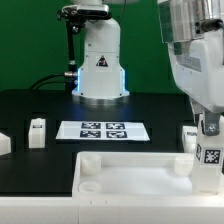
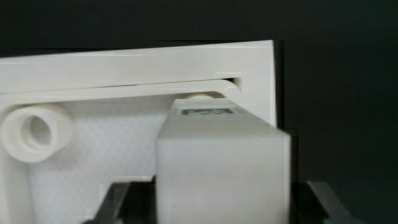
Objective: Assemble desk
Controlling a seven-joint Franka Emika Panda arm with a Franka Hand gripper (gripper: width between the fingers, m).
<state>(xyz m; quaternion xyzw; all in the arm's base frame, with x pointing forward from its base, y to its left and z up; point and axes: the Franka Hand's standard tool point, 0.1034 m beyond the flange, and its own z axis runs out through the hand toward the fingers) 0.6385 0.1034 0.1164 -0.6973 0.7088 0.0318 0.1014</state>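
Observation:
The desk top (image 1: pixel 130 172) is a large flat white panel lying at the front of the table. In the wrist view it (image 2: pixel 125 80) shows one round socket (image 2: pixel 32 133). My gripper (image 1: pixel 207 142) hangs over the top's corner on the exterior view's right. It is shut on a square white leg (image 1: pixel 210 157) with a black-and-white tag. In the wrist view my gripper (image 2: pixel 222 207) has its dark fingers (image 2: pixel 125 205) on either side of the leg (image 2: pixel 222 160). The leg's far end sits at the panel's corner recess (image 2: pixel 214 98). Whether it is seated in the socket is hidden.
The marker board (image 1: pixel 104 130) lies in the middle of the black table before the robot base (image 1: pixel 100 65). A loose leg (image 1: pixel 37 132) lies at the exterior view's left, another white part (image 1: pixel 3 145) at the left edge, and one (image 1: pixel 190 135) beside my gripper.

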